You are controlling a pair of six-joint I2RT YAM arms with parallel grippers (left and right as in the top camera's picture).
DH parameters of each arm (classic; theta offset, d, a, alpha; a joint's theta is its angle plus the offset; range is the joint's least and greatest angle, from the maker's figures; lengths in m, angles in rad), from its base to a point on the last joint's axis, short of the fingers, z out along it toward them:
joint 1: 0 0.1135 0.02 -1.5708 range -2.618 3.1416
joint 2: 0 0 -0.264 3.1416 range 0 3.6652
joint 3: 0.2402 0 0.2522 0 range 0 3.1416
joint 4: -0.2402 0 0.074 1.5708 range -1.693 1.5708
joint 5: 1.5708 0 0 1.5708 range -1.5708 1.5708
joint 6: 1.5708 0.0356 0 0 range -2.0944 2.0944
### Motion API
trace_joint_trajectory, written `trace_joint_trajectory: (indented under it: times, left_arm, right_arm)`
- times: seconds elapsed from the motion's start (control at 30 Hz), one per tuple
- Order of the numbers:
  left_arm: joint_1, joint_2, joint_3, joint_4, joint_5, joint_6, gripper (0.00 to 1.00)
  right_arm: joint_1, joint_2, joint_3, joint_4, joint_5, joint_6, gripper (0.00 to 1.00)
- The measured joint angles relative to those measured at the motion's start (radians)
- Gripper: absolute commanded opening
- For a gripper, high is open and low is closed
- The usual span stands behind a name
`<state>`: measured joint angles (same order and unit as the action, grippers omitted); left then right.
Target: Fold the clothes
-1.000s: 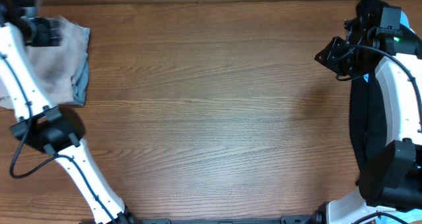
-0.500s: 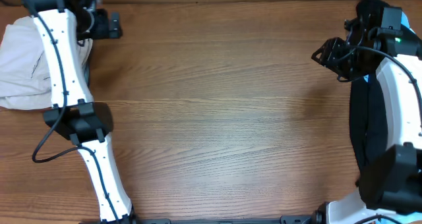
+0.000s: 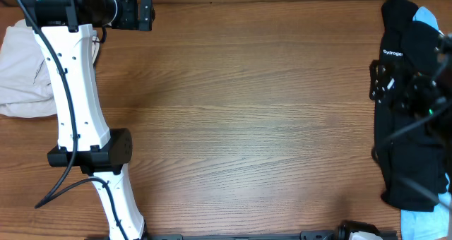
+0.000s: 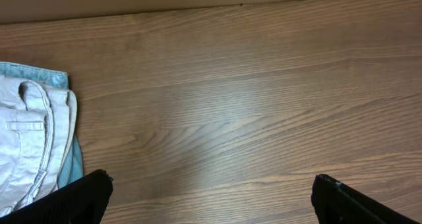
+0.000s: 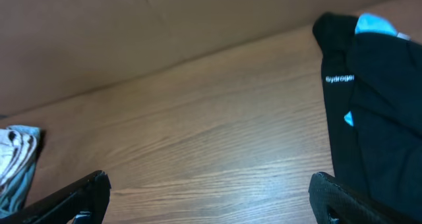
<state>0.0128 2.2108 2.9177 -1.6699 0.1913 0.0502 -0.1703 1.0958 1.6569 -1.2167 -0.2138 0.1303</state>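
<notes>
1. Lying at the far-left edge of the surface (image 3: 247, 127), the beige shorts (image 3: 25, 74) rest atop light-blue denim shorts (image 4: 33, 72).
2. Left end effector (image 4: 210, 184) spreads wide, empty, beside them.
3. Right end effector (image 5: 208, 184) gapes wide, empty, near the black top (image 5: 382, 132).

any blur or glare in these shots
Overhead: the right arm is motion-blurred over the black top, the rest sharp. Left wrist: a pale sheen on the table, beige shorts crisp. Right wrist: softer overall, with another sheen low in frame.
</notes>
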Motion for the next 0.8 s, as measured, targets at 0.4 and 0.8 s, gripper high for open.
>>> trace_joint_trajectory:
  times: [0.4,0.8]
  left_arm:
    - [0.000,0.002,-0.001,0.000,0.000,0.000,1.00]
    - [0.000,0.002,-0.001,-0.002,0.000,-0.001,1.00]
  right_arm:
    - [0.004,-0.031,-0.003,-0.013,0.011,0.000,1.00]
    - [0.179,-0.473,-0.684,0.541,0.208,0.001,1.00]
